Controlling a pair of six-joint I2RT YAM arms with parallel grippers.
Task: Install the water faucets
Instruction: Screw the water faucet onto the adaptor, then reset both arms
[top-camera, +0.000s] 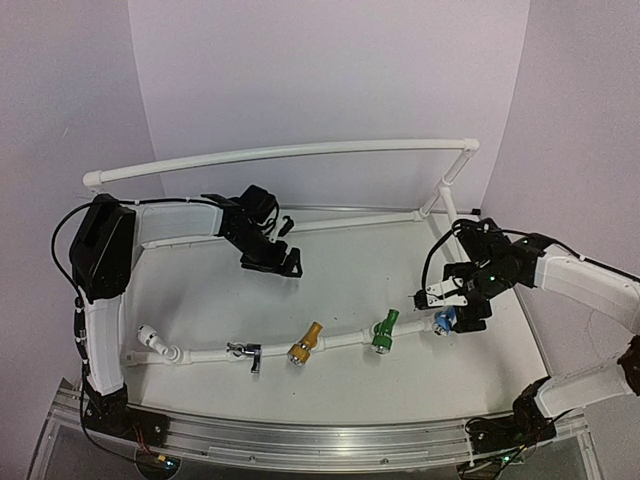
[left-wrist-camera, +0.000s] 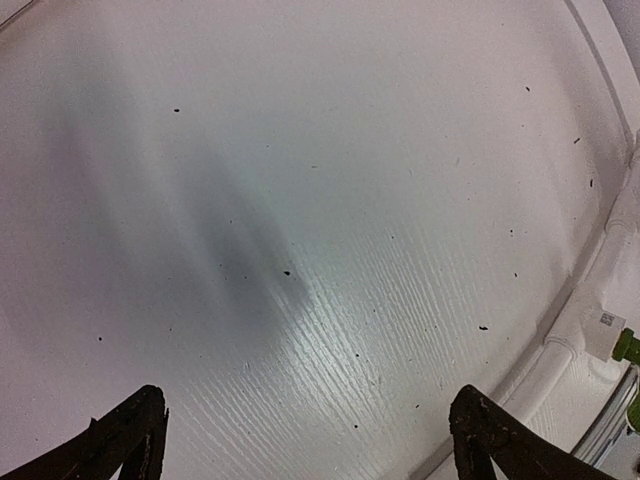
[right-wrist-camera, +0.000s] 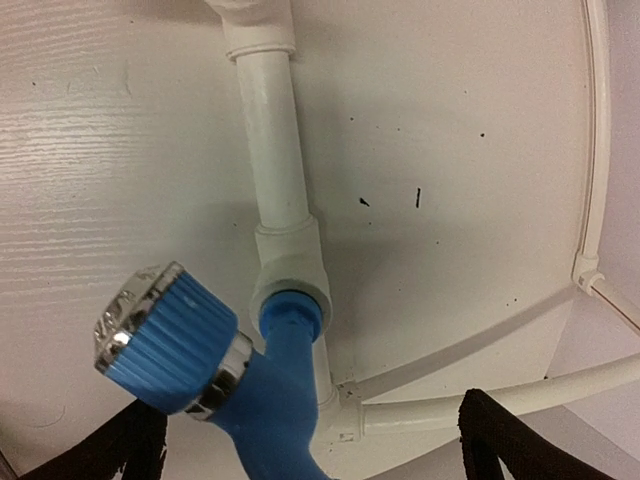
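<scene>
On white table (top-camera: 330, 280), long white PVC pipe run (top-camera: 210, 354). Left black claw (top-camera: 272, 262) released over bare board. Right black claw (right-wrist-camera: 310, 440) released, straddling blue plastic tap (right-wrist-camera: 215, 370), last on the pipe after green tap (top-camera: 384, 333), yellow tap (top-camera: 305, 345), silver metal tap (top-camera: 247, 352), white tap. Risk: snagging blue tap on withdrawal, twisting it loose or dragging the pipe.

Across the lower middle of the top view lie five water faucets, namely one white faucet, one silver faucet (top-camera: 246, 352), one yellow faucet (top-camera: 304, 346), one green faucet (top-camera: 384, 333) and one blue faucet (top-camera: 444, 320), with one white pipe frame (top-camera: 300, 152), one table (top-camera: 340, 270) and two pincers, the left pincer (left-wrist-camera: 305, 425) and the right pincer (right-wrist-camera: 310, 435).
</scene>
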